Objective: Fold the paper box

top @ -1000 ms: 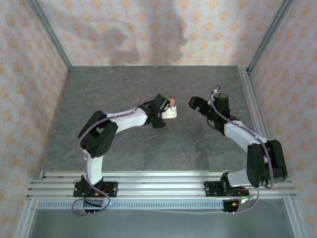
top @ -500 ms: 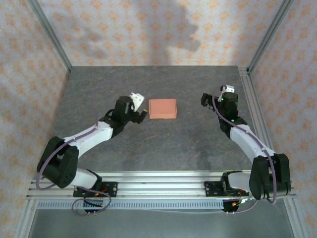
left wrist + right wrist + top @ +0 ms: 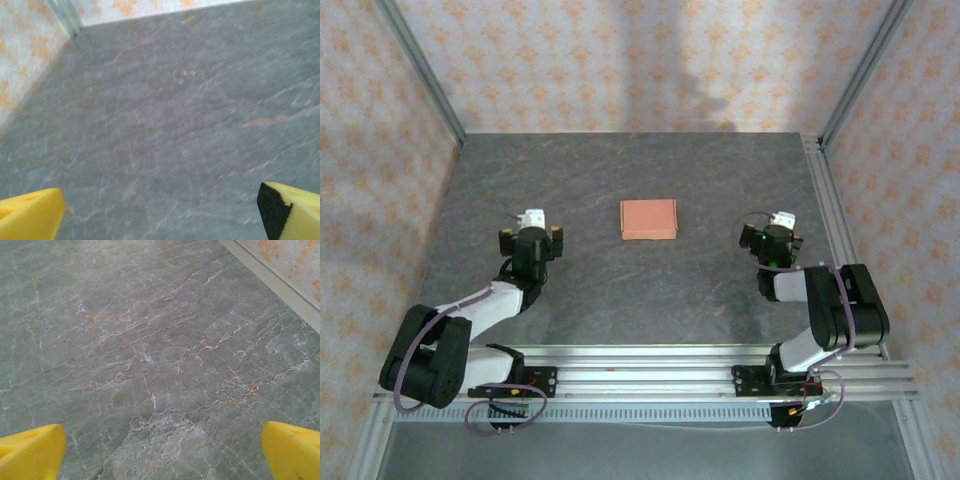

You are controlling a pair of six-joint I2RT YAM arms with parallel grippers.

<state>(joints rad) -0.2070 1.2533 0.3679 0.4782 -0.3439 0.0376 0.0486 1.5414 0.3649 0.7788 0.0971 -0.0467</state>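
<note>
The paper box (image 3: 648, 219) lies as a small flat salmon-pink square on the grey stone table, in the middle toward the back, with nothing touching it. My left gripper (image 3: 530, 240) is well to its left, pulled back toward the near side. My right gripper (image 3: 769, 242) is to the box's right, likewise drawn back. In the left wrist view the yellow fingertips (image 3: 30, 215) stand wide apart over bare table. In the right wrist view the yellow fingertips (image 3: 31, 452) are also spread wide with nothing between them.
Metal frame posts (image 3: 420, 70) rise at the back corners before patterned walls. An aluminium rail (image 3: 830, 210) runs along the table's right edge. Rails (image 3: 640, 375) cross the near edge by the arm bases.
The left gripper let go of the box, which now lies flat on the table. Both arms have drawn back toward their bases, away from the box.
</note>
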